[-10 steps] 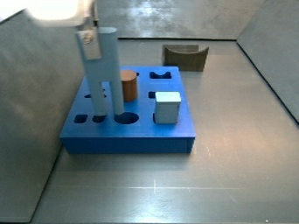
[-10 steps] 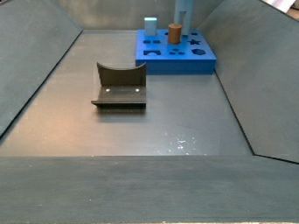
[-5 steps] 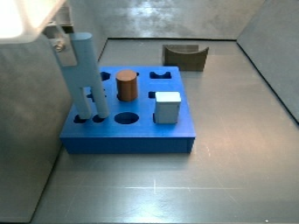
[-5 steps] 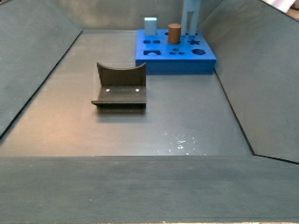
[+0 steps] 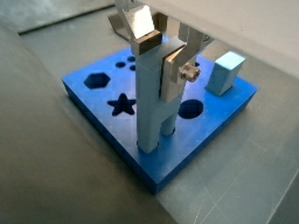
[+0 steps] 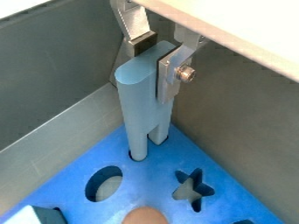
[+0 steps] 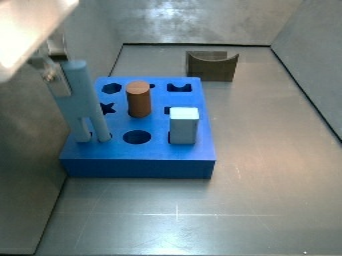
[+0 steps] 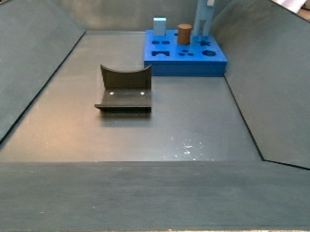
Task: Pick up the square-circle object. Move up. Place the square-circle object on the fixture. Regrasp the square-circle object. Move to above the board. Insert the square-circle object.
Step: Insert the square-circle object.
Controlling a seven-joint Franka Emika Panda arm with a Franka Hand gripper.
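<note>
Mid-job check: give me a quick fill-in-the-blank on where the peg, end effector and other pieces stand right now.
1. The end effector grips the square-circle object near its ____ end.
2. The peg's lower end sits in a hole of the ____.
3. The brown cylinder stands ____ on the board.
4. The fixture holds ____.

Missing words: upper; board; upright; nothing

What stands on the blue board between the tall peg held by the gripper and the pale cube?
In a side view, the brown cylinder stands between the square-circle object, held by the gripper, and the cube on the board.
</note>
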